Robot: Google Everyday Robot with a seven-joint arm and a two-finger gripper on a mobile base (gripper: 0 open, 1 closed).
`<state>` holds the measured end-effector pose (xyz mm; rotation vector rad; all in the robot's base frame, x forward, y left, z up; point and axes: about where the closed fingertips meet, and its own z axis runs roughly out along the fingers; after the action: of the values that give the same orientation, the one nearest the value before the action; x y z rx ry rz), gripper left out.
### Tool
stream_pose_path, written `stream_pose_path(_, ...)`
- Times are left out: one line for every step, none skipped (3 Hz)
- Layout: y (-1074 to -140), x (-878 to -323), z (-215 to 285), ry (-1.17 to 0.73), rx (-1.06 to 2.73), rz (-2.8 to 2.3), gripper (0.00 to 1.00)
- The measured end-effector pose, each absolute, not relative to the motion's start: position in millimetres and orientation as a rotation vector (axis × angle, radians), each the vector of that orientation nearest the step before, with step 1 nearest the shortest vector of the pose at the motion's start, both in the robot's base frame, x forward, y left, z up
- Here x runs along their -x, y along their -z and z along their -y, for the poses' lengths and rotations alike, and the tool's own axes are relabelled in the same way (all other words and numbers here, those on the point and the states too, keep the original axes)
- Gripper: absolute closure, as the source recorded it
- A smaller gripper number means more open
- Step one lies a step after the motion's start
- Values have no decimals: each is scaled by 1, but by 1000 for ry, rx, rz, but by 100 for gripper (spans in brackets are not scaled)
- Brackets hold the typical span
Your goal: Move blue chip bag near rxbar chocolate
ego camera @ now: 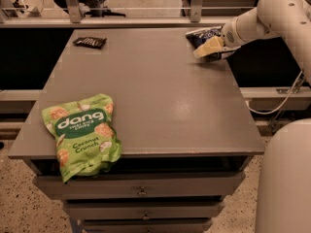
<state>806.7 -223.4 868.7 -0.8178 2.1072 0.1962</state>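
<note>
Touching the blue chip bag [200,34], the end effector [208,48] sits far right.

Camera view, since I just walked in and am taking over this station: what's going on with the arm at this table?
The robot's gripper is at the far right edge of the table, right against the blue chip bag. Whether it has a hold on the bag cannot be told. The rxbar chocolate lies at the far left corner, so the bag is not yet near it. A green dang bag sits untouched at the near left corner, hanging over the front edge.
</note>
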Motion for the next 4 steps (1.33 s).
stream_pose_path(-869, -811, 223, -167, 837, -2097, 40)
stream_pose_path(-889, -807, 220, -94, 891, -2039, 64)
stream_pose_path(-926, -792, 214, -38, 935, -1946, 87)
stream_pose_path(-959, -772, 201, -27, 960, -1867, 100)
